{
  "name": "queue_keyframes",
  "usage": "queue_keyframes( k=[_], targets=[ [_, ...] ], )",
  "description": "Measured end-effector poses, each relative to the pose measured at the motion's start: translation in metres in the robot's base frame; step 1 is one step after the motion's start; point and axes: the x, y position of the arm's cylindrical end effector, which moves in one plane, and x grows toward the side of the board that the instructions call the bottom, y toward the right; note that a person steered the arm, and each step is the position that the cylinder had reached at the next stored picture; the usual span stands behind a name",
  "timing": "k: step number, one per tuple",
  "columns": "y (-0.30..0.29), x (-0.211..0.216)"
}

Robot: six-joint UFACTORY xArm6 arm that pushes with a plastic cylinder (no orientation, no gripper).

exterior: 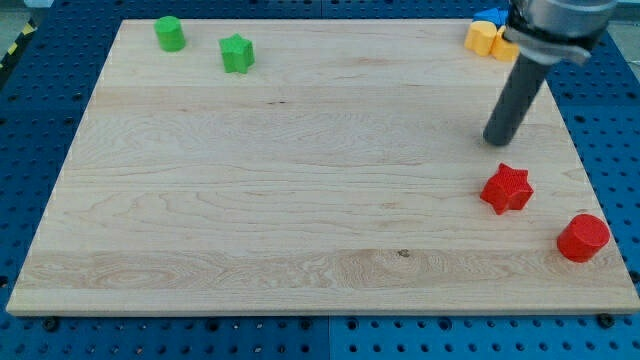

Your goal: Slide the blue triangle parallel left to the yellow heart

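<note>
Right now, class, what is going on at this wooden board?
A robot arm's dark rod stands on the wooden board, my tip resting on bare wood toward the view's right, touching nothing. The red star lies just below it, the red cylinder further toward the bottom right. The yellow block and blue block sit together at the top right corner, partly hidden by the arm. A green cylinder and green star lie top left.

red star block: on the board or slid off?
On the board. The red star block lies flat on the wooden board, inside its right edge, below my tip.
</note>
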Motion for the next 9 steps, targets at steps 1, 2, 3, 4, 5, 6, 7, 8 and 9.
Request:
queue_keyframes(
  k=[1,2,3,4,5,6,7,8,9],
  targets=[
    [0.057,-0.052],
    [0.107,-0.132],
    [0.12,-0.207],
    [0.11,-0.208],
    [0.06,-0.205],
    [0.029,-0.185],
    [0.017,-0.15],
    [0.015,-0.152],
    [0.023,-0.208]
  ],
)
